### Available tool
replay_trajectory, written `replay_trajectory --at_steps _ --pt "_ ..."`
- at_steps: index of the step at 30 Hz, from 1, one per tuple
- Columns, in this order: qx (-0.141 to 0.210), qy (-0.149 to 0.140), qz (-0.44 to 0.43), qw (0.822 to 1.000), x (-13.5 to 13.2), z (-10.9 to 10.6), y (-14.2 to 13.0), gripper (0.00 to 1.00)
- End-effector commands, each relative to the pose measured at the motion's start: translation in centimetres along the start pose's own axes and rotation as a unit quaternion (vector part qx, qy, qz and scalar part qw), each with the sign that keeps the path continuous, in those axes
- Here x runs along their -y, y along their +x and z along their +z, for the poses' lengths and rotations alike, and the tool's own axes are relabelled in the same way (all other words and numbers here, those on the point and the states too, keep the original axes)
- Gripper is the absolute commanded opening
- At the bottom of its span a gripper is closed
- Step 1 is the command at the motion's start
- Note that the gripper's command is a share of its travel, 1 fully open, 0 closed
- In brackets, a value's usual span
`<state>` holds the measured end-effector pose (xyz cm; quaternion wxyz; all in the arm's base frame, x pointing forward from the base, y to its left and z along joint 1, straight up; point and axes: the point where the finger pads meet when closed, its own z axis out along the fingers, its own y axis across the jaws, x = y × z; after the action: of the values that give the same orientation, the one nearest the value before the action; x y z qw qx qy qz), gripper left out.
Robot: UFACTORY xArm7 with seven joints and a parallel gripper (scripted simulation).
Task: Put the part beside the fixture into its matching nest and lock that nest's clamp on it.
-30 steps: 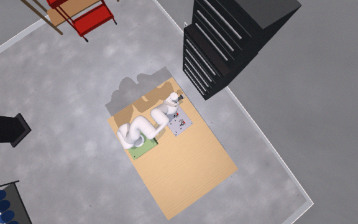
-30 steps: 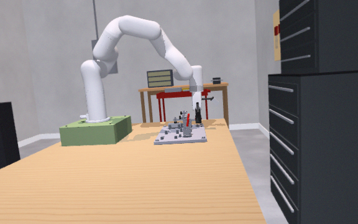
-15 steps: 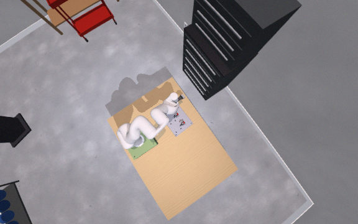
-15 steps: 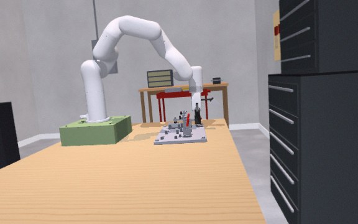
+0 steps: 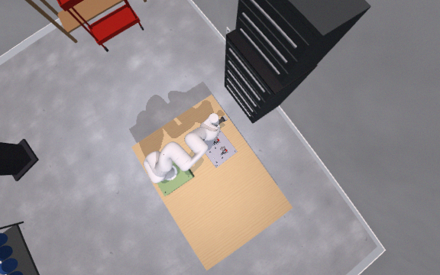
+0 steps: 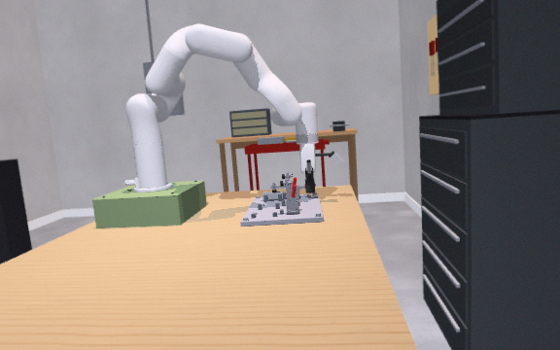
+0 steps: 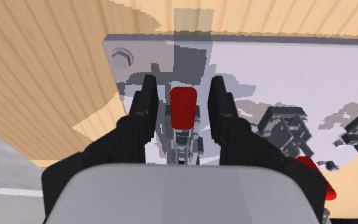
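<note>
Gripper (image 5: 223,119) (image 6: 310,190) (image 7: 183,89) is part open and holds nothing; fingers stand either side of a red clamp handle (image 7: 183,107), visible gap on both sides. Handle looks like a stiff lever with a rounded grip, slim enough to straddle. I'd take it near the free end for leverage and push along its swing, square to the pivot, no side load. Expect resistance to climb near dead centre, then ease; can't tell from here whether it's past that and on its stop. A second red handle (image 5: 218,140) sits off to one side, so mind the outer finger. Part: can't pick it out for sure. A grey block-like shape (image 6: 273,195) on the fixture plate (image 5: 214,158) (image 6: 304,219) (image 7: 280,65) might be it, in a nest; seating unreadable. If it is, treat it as rigid, probably smooth, weight unknown, liable to slide if the bar lands off level. Any regrip: across the long sides, mid-length, clear of the side blocks. Farther out, I see no loose part on the wooden table (image 5: 243,198) (image 6: 212,272) (image 7: 45,65).
</note>
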<state>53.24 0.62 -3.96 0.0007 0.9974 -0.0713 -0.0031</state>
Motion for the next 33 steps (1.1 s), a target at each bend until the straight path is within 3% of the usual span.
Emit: replay_trajectory --at_steps 1,13,33 --pt "-0.002 0.000 0.000 1.000 0.0 -0.2 0.2 0.47" --pt "-0.002 0.000 0.000 1.000 0.0 -0.6 0.2 0.47" --pt "-0.002 0.000 0.000 1.000 0.0 -6.1 0.2 0.47"
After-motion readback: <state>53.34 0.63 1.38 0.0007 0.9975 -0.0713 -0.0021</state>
